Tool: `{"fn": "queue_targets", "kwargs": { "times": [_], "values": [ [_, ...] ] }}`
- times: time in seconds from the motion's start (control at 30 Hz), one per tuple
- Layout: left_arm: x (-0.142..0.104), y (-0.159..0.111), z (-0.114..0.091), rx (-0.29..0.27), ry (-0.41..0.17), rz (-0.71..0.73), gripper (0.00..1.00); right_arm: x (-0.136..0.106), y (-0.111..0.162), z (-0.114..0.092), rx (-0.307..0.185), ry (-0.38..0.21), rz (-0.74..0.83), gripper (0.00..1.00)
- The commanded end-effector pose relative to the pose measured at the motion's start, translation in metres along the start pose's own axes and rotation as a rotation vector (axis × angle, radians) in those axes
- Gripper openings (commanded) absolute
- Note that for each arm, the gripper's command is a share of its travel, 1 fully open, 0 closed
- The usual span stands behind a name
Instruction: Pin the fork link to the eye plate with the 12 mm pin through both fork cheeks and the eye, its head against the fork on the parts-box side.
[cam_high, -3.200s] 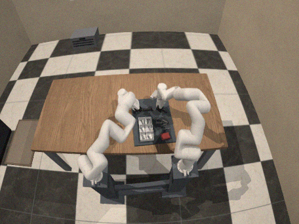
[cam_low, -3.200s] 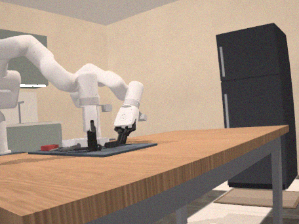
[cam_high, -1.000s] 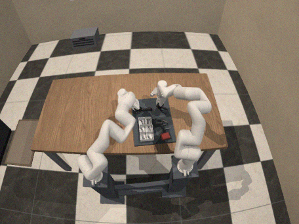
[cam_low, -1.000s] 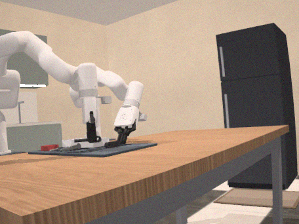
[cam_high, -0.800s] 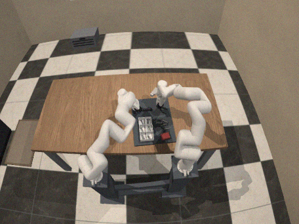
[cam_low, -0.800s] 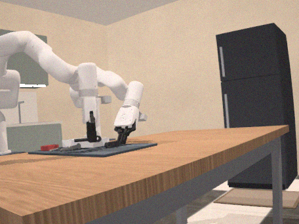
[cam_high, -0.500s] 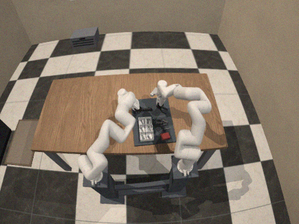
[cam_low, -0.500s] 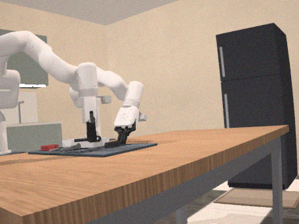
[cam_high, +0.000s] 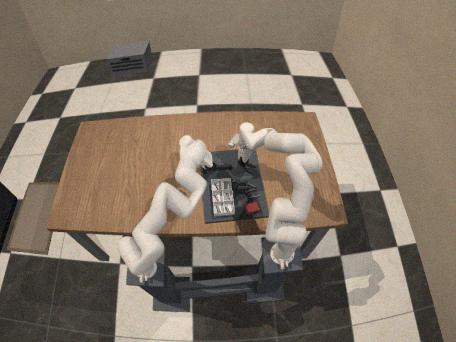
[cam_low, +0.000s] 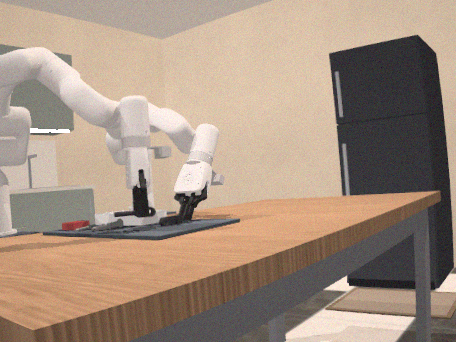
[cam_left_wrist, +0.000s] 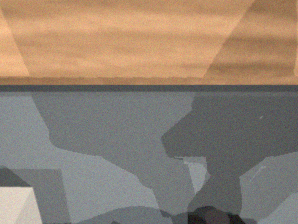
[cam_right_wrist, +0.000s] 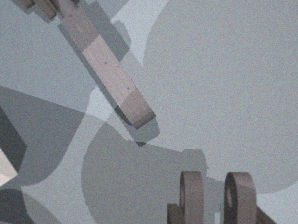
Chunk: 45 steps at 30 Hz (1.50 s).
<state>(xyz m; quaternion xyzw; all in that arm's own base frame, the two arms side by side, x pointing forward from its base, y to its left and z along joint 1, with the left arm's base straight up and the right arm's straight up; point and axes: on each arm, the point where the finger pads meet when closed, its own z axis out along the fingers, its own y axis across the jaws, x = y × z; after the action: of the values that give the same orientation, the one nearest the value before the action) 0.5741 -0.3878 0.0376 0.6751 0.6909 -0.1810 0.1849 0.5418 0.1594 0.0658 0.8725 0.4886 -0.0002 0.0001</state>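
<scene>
My left gripper is low over the far part of the dark board and shut on the eye plate, a dark bar that reaches toward my right gripper. My right gripper is shut on the fork link. The fork link shows in the right wrist view as two rounded cheeks with holes and a gap between them. The eye plate's end lies up and left of the cheeks there, apart from them and at an angle. I cannot make out the pin.
The white parts box with compartments is on the board nearer the arm bases. Several dark parts lie right of it in the top view. A red block lies near the board's front edge.
</scene>
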Motion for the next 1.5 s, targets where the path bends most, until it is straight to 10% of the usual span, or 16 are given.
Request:
{"fn": "queue_targets", "kwargs": {
  "times": [0.0,0.67,1.47],
  "values": [
    [-0.002,0.001,-0.002,-0.003,-0.002,0.002,0.00,0.007,-0.003,-0.002,-0.004,0.004,-0.075,0.00],
    [-0.002,0.001,-0.002,-0.003,-0.002,0.002,0.00,0.047,-0.028,0.004,-0.006,0.003,-0.582,0.00],
    [-0.002,0.001,-0.002,-0.003,-0.002,0.002,0.00,0.050,-0.030,0.004,-0.006,0.003,-0.617,0.00]
  ]
}}
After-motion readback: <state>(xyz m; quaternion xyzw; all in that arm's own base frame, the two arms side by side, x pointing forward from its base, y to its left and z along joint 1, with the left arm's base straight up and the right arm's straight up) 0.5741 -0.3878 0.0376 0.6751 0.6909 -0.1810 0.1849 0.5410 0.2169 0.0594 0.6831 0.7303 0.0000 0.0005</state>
